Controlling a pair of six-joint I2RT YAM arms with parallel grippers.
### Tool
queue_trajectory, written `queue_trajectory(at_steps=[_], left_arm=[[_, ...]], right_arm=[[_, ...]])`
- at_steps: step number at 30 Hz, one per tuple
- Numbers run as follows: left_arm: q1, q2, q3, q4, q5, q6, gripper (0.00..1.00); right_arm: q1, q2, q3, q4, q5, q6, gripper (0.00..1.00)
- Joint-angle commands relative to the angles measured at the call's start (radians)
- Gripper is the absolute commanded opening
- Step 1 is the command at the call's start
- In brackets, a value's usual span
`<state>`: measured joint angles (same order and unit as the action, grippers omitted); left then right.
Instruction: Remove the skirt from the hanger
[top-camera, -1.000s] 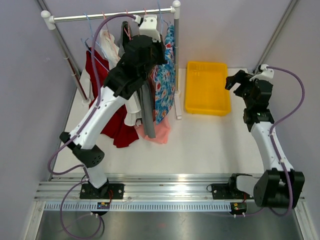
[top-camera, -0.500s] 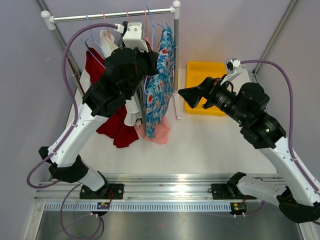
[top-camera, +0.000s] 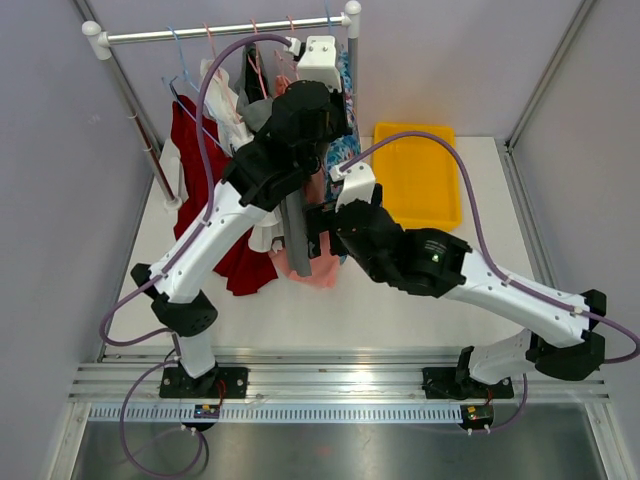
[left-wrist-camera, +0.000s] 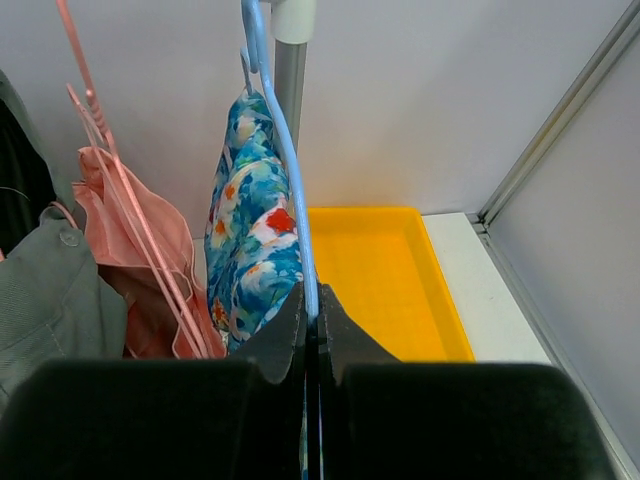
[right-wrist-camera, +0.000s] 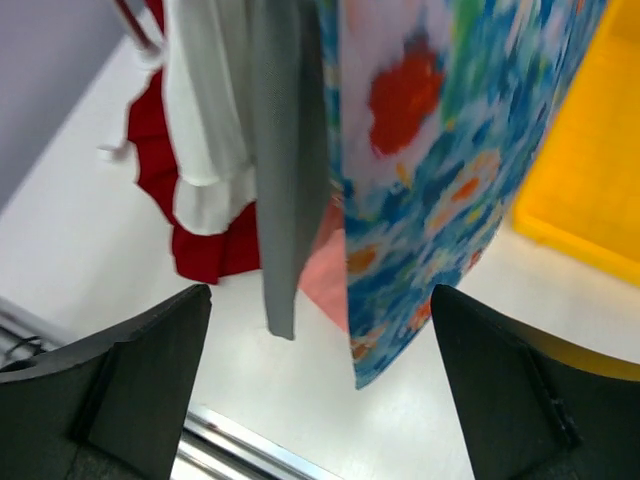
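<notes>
The blue floral skirt (left-wrist-camera: 250, 240) hangs on a light blue hanger (left-wrist-camera: 296, 220) at the right end of the clothes rail (top-camera: 200, 32). My left gripper (left-wrist-camera: 311, 305) is shut on the hanger's wire just below the hook. In the top view the left gripper (top-camera: 322, 128) sits high by the rail, and only a strip of the skirt (top-camera: 343, 80) shows beside it. My right gripper (right-wrist-camera: 320, 300) is open and empty. It points at the skirt's lower hem (right-wrist-camera: 450, 150) without touching it. In the top view the right gripper (top-camera: 312, 228) is low by the clothes.
A grey garment (right-wrist-camera: 285, 150), a white one (right-wrist-camera: 205, 120), a red one (right-wrist-camera: 190, 250) and a pink one (left-wrist-camera: 150, 260) hang left of the skirt. A yellow tray (top-camera: 415, 185) lies right of the rail's post (left-wrist-camera: 290, 70). Walls enclose the table.
My right arm has swung left from the tray to the hanging clothes, low down. My left arm has shifted right along the rail with the hanger.
</notes>
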<state>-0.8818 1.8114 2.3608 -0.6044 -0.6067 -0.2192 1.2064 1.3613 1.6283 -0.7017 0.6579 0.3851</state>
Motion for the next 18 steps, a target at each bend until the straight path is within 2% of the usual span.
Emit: queue_trajectory(at_steps=[1, 6, 10, 11, 14, 18], left_arm=[[-0.003, -0.084, 0.008, 0.121, -0.031, 0.035, 0.0], [-0.003, -0.095, 0.031, 0.098, -0.028, 0.05, 0.0], [-0.003, -0.142, -0.021, 0.118, -0.022, 0.031, 0.0], [-0.003, -0.152, -0.038, 0.124, -0.022, 0.023, 0.0], [-0.003, -0.169, -0.061, 0.138, -0.024, 0.024, 0.0], [-0.002, -0.181, -0.049, 0.129, -0.033, 0.047, 0.0]], right_arm=[[0.009, -0.025, -0.02, 0.013, 0.16, 0.001, 0.99], [0.008, -0.01, -0.067, 0.002, 0.213, 0.054, 0.98], [0.008, -0.024, -0.154, 0.071, 0.269, 0.058, 0.65], [0.008, -0.031, -0.18, 0.102, 0.278, 0.043, 0.39], [0.008, -0.048, -0.246, 0.168, 0.293, 0.037, 0.0], [0.008, -0.074, -0.309, 0.174, 0.31, 0.057, 0.0]])
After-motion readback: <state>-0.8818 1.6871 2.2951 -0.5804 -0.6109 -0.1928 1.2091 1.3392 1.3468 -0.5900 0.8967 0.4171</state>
